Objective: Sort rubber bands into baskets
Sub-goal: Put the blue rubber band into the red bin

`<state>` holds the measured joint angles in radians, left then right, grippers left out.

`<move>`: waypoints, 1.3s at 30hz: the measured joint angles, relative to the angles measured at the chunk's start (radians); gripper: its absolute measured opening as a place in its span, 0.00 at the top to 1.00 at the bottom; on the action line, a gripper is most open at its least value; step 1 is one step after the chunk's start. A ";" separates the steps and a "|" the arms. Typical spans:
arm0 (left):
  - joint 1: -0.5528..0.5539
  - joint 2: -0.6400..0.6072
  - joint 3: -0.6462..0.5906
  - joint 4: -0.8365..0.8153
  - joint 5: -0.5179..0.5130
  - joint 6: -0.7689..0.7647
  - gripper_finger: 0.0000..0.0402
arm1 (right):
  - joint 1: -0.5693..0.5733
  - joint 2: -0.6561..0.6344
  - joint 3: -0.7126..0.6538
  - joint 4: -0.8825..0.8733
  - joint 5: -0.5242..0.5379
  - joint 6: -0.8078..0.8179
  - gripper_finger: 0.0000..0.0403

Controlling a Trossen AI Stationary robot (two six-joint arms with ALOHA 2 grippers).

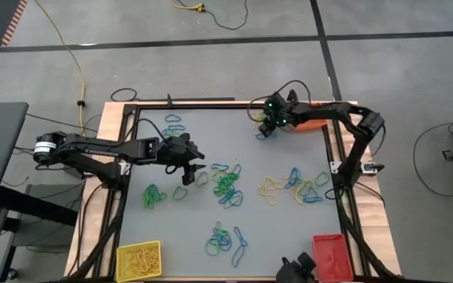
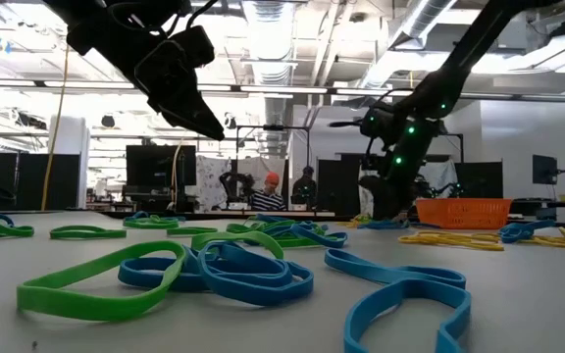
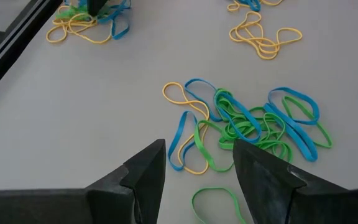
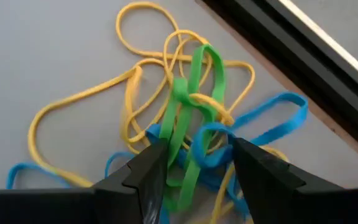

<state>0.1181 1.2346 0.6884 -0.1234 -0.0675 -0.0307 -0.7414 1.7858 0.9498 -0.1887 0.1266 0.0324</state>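
Basically no readable writing, brand or label anywhere on the arms, baskets or table. Left gripper (image 1: pixel 185 167) hovers over the grey table (image 1: pixel 289 228) left of centre, fingers (image 3: pixel 145 180) parted with nothing between them, above a mixed cluster of rubber bands (image 3: pixel 247 127). Right gripper (image 1: pixel 267 126) sits at the far right area beside the orange basket (image 1: pixel 313 122), fingers (image 4: pixel 148 177) low over a tangle of yellow, green and blue bands (image 4: pixel 191 118), moderately apart, with a green band running between them; can't tell if it is actually gripped. Yellow basket (image 1: pixel 138 259) sits at the near left corner with yellow bands inside. Red basket (image 1: pixel 333 255) is at the near right corner. Loose rubber bands are scattered across the table centre and right. In the low view, people show in the room behind, far off.
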 joint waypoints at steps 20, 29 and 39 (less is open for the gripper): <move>0.000 0.000 0.000 0.000 0.000 0.000 0.56 | 0.104 -0.239 0.064 -0.209 -0.017 -0.033 0.95; 0.000 0.000 0.000 0.000 0.000 0.000 0.56 | 0.128 -0.396 0.065 -0.288 -0.118 0.000 0.88; 0.000 0.000 0.000 0.000 0.000 0.000 0.56 | 0.155 -0.399 0.065 -0.354 -0.207 -0.008 0.82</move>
<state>0.1181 1.2345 0.6884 -0.1238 -0.0674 -0.0307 -0.5861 1.3872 1.0145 -0.5423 -0.0806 0.0247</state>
